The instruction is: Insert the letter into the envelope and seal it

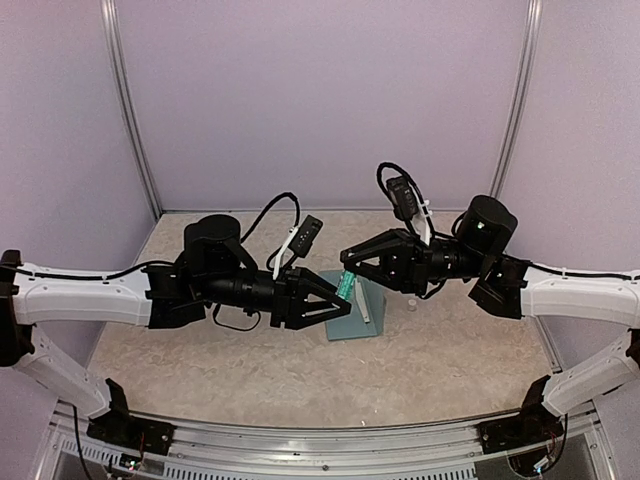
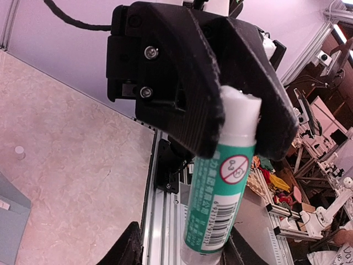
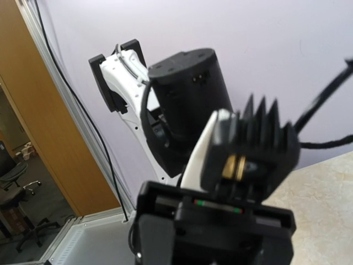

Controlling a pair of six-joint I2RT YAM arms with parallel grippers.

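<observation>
A green-and-white glue stick (image 2: 223,182) hangs in the air between my two grippers, above the envelope (image 1: 352,312). The envelope is teal-blue and lies flat mid-table, with a thin white strip along its right side. I cannot make out the letter. My right gripper (image 2: 240,138) is shut on the stick's white top end. My left gripper (image 2: 182,251) stands open around the stick's lower end, with a gap on one side. From above, the left gripper (image 1: 345,302) and right gripper (image 1: 347,266) meet tip to tip at the stick (image 1: 345,288).
A small white cap (image 1: 413,303) stands on the table to the right of the envelope and shows again as the cap (image 2: 20,150). The table's aluminium rail (image 2: 165,221) runs behind the stick in the left wrist view. The left arm's wrist (image 3: 187,88) fills the blurred right wrist view.
</observation>
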